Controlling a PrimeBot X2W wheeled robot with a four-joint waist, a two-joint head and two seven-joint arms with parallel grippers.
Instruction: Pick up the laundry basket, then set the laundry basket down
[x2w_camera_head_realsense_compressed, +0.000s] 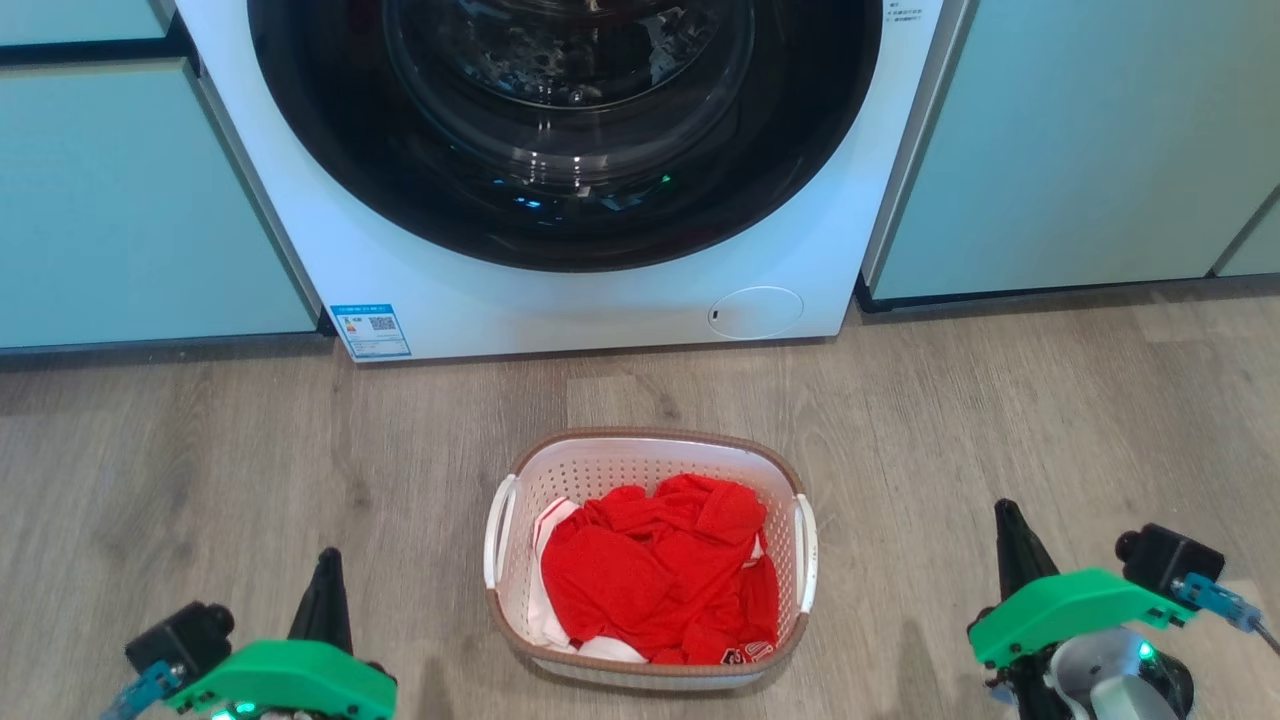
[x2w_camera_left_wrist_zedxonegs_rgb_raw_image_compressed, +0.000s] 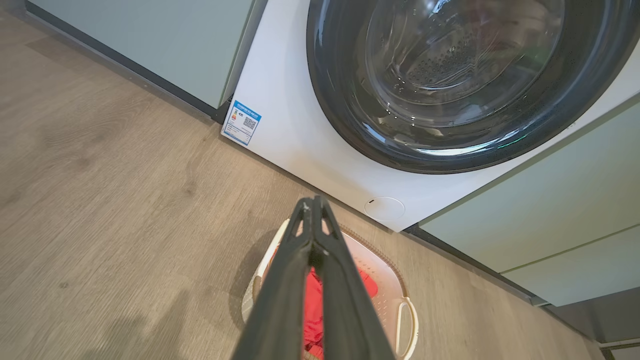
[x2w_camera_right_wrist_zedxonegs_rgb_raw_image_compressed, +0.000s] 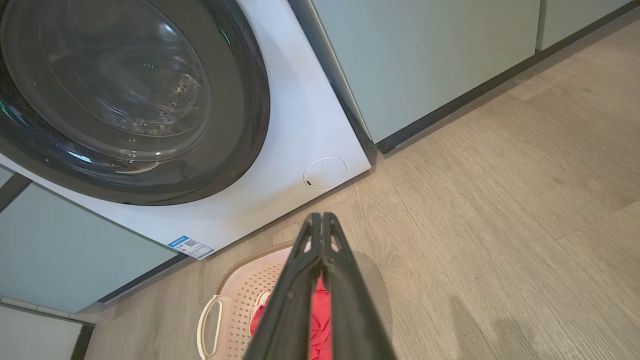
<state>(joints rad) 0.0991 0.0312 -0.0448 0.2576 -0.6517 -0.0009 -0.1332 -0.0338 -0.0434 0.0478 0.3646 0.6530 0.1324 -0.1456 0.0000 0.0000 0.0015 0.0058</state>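
Note:
The laundry basket is white with perforated walls, a brown rim band and two white side handles. It stands on the wood floor in front of the washing machine, holding a red garment. My left gripper is at the lower left, well apart from the basket, its fingers pressed together and holding nothing. My right gripper is at the lower right, also apart from the basket and shut on nothing. From the left wrist, the shut gripper rises over the basket; from the right wrist, the gripper covers part of the basket.
A white front-loading washing machine with a dark round door stands right behind the basket. Pale green cabinets flank it on both sides. Bare wood floor stretches left and right of the basket.

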